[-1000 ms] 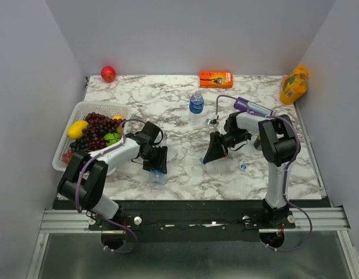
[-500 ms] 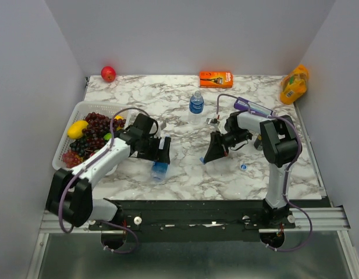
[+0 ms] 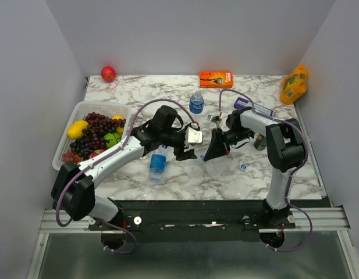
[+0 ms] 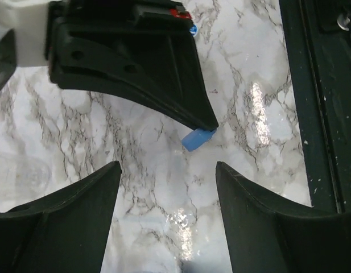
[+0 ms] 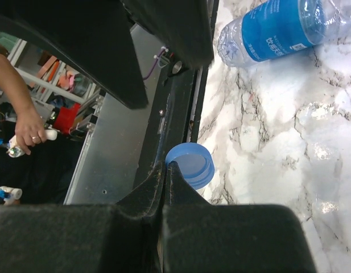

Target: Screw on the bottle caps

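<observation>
While the marble bench (image 3: 226, 183) fills the overhead view, the two arms meet near its middle. The left end effector (image 3: 187, 153) hangs just beside the right end effector (image 3: 206, 158), and their tips almost touch. One clear bottle (image 3: 157, 164) with a blue label lies on its side near the front, just left of the left end effector. A second bottle (image 3: 196, 103) stands upright farther back. A loose cap (image 3: 243, 167), a tiny blue dot, sits on the bench to the right of the right end effector. A white basket (image 3: 80, 110) of fruit stands at the left edge.

From the left wrist, the left end effector (image 4: 166, 168) has its fingers spread wide with only bare marble between them. Across the top runs a black finger of the right end effector (image 4: 212, 124), and a blue cap (image 4: 197, 138) sits right at its tip, seen side-on as a small, tilted blue block.

From the right wrist, the right end effector (image 5: 165, 166) has its fingers pressed together, nipping the rim of the blue cap (image 5: 191, 165). That cap is round, smooth and light blue, with its hollow side facing the camera. The lying bottle (image 5: 277, 28) shows in the upper right, clear plastic with white print on its blue label.
</observation>
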Robot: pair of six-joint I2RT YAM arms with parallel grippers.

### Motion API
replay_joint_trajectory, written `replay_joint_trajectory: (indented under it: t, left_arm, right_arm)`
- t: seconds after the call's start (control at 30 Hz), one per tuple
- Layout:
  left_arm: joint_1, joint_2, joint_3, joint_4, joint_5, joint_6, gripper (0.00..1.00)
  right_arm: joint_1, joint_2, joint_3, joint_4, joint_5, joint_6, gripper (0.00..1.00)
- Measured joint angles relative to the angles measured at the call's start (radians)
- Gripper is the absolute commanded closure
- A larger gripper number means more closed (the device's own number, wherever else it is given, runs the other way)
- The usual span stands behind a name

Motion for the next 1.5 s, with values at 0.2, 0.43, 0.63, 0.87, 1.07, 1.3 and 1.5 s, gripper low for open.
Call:
replay_joint_trajectory:
  t: [0.2,0.43,0.63,0.87,1.07,1.3,1.5]
  left_arm:
    - [-0.060,0.012,0.000,-0.038,0.040,0.211,0.27]
    - [-0.117,0.012,-0.024,-0.034,0.048,0.315,0.37]
    - [-0.121,0.018,-0.029,-0.029,0.048,0.372,0.43]
    - [-0.121,0.038,-0.039,-0.008,0.047,0.440,0.48]
    - [-0.119,0.051,-0.039,-0.002,0.047,0.509,0.56]
    - [-0.116,0.052,-0.075,0.055,0.047,0.546,0.57]
    - [-0.110,0.055,-0.096,0.126,0.036,0.475,0.54]
  right_arm:
    - [0.000,-0.046,0.000,0.000,0.000,0.000,0.94]
    - [0.000,-0.047,0.000,0.000,0.000,0.000,0.94]
    - [0.000,-0.047,0.000,0.000,0.000,0.004,0.94]
    - [0.003,-0.047,0.001,0.001,0.005,0.018,0.94]
    - [0.003,-0.047,0.002,0.003,0.021,0.022,0.94]
    - [0.003,-0.047,0.008,0.010,0.042,0.027,0.94]
    - [0.002,-0.047,0.011,0.021,0.050,0.030,0.94]
